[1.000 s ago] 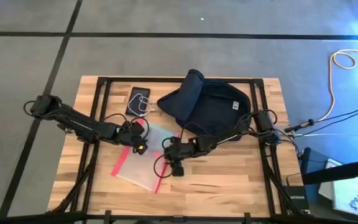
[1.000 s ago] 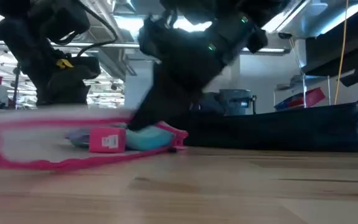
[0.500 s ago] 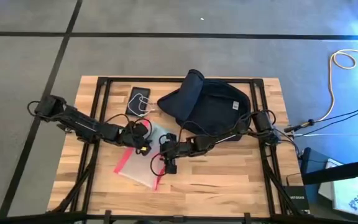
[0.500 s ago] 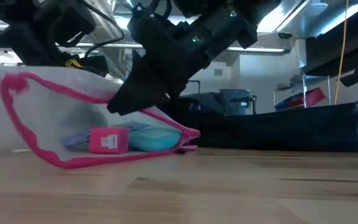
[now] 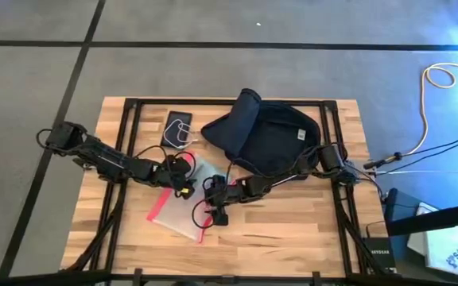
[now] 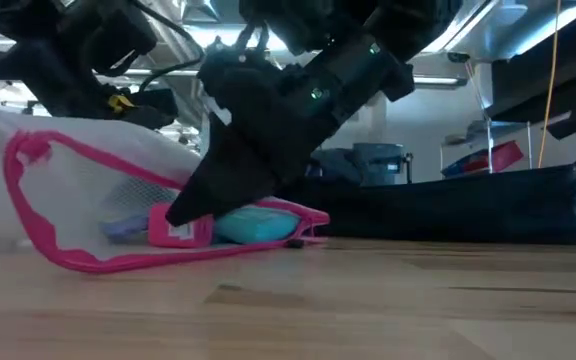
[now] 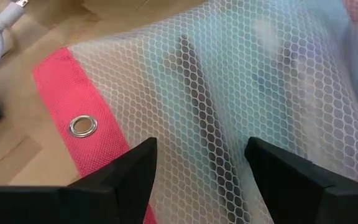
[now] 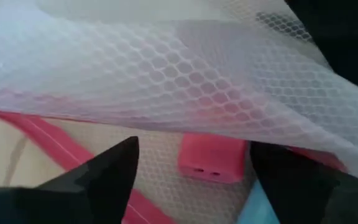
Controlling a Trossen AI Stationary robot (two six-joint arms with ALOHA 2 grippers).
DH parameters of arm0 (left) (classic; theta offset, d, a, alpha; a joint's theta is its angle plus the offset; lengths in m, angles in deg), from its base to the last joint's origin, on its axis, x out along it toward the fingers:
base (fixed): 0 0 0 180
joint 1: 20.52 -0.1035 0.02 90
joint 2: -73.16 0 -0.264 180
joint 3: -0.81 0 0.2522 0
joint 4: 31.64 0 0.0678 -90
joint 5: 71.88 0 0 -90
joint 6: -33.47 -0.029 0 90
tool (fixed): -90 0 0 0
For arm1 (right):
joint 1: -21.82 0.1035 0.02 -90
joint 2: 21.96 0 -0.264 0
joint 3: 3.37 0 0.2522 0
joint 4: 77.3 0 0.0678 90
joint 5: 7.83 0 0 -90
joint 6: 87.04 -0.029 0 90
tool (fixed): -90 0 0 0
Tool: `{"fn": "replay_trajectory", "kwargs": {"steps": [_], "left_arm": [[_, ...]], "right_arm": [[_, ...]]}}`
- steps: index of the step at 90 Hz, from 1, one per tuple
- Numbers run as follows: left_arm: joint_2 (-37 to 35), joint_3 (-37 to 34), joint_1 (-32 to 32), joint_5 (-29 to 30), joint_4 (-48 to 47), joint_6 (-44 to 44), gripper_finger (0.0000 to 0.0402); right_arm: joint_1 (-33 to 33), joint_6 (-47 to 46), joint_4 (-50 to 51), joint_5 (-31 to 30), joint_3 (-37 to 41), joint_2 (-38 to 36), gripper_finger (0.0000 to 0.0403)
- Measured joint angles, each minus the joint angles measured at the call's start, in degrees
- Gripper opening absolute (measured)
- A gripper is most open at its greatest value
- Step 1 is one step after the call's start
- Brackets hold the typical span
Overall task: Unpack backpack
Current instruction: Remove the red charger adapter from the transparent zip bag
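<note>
Backpack (image 5: 270, 139): dark navy, lying flat toward the far middle of the tabletop (image 5: 293, 230), flap folded up at its left end; seen in the low view as a long dark shape (image 6: 468, 205) behind the pouch.
Pouch (image 5: 183, 199): clear mesh with pink-red edging, near the tabletop's centre, in front of and left of the backpack; one end lifted off the wood in the low view (image 6: 88, 215); metal eyelet (image 7: 82, 126) in the edging.
Pouch contents: pink block (image 8: 211, 158) and a teal item (image 6: 253, 226), both inside, resting low.
Left gripper (image 5: 180, 179): at the far edge of the pouch; jaws parted, mesh lying between and ahead of them in the left wrist view; grip on the mesh cannot be told.
Right gripper (image 5: 207, 211): at the right, near edge of the pouch, angled down toward the contents (image 6: 193, 205); jaws spread wide, mesh draped above them in the right wrist view, nothing held.
Other items: dark flat device (image 5: 176, 127) with a white cable (image 5: 184, 135), on the tabletop left of the backpack.
</note>
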Motion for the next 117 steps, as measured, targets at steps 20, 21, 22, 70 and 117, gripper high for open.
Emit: {"fn": "replay_trajectory", "kwargs": {"steps": [20,21,22,70,117], "left_arm": [[0.09,-0.07,-0.89,1.17,1.46,-1.28,0.0239],[0.09,-0.07,-0.95,1.19,1.6,-1.59,0.0239],[0.09,-0.07,-1.02,1.21,1.74,-1.88,0.0239],[0.09,-0.07,-1.47,1.41,2.64,-3.02,0.0239],[0.02,-0.02,-1.06,0.24,2.5,-4.98,0.0239]], "right_arm": [[-0.1,0.03,-1.68,0.87,0.01,0.47,0.0276],[-0.12,0.02,-1.71,0.99,0.02,0.47,0.0274],[-0.13,0.02,-1.74,1.13,0.02,0.47,0.0272],[-2.33,2.43,5.07,3.0,0.02,-0.73,0.0132],[-2.62,14.82,41.13,13.11,0.22,-15.37,0.0133]]}}
